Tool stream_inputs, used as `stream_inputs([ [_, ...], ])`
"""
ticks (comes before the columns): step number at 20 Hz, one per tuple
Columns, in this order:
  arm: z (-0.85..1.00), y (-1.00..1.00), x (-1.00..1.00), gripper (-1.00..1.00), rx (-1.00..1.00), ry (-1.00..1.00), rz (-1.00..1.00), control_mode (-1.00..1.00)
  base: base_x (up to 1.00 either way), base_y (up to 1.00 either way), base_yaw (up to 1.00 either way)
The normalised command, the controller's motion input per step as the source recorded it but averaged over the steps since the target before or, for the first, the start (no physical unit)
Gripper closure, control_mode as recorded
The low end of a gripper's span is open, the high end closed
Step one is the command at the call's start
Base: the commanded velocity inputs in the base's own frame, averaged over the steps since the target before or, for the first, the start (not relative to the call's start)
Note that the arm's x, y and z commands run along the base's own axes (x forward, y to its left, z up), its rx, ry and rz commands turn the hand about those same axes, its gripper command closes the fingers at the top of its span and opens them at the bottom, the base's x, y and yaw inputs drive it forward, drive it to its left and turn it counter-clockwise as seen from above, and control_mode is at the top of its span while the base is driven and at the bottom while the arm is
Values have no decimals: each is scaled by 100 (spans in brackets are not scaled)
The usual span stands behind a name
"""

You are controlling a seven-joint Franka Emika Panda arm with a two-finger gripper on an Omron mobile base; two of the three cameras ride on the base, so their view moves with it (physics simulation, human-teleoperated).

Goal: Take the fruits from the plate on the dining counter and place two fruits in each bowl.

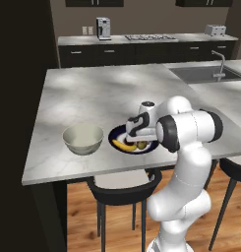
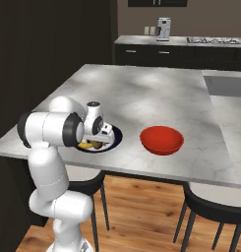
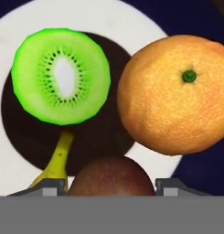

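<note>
On the dining counter (image 1: 92, 93) the navy-rimmed plate (image 1: 114, 136) holds the fruits. In the hand view a green kiwi slice (image 3: 61, 75) lies upper left, an orange (image 3: 175, 93) at right, and a banana (image 3: 58, 160) at lower left. My gripper (image 3: 111, 185) is down over the plate (image 3: 13, 45), and its fingertips (image 3: 49, 186) press the two sides of a brownish oval fruit (image 3: 111, 176). From the base views the hand (image 1: 140, 139) covers most of the plate, with the banana (image 1: 123, 145) and the brown fruit (image 2: 96, 144) peeking out. The pale bowl (image 1: 83, 138) stands left of the plate and the red bowl (image 2: 162, 139) right of it.
Black stools (image 1: 123, 189) stand under the counter's near edge. A sink with a faucet (image 1: 219, 64) is at the far right. The dark kitchen counter with a coffee machine (image 1: 103, 28) runs along the back wall.
</note>
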Motion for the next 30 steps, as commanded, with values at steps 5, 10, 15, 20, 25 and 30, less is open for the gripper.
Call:
stream_inputs([
  [5,17,-11,-11,100,0,-5,0,-100,0,0,0],
  [10,91,-74,-3,100,-1,0,0,-100,0,0,0],
  [15,80,-98,0,100,-14,0,0,-100,0,0,0],
  [20,33,-100,0,100,-11,2,0,-100,0,0,0],
  [25,-3,-100,6,100,-1,5,0,-100,0,0,0],
  [30,-5,-96,34,100,6,10,0,-100,0,0,0],
])
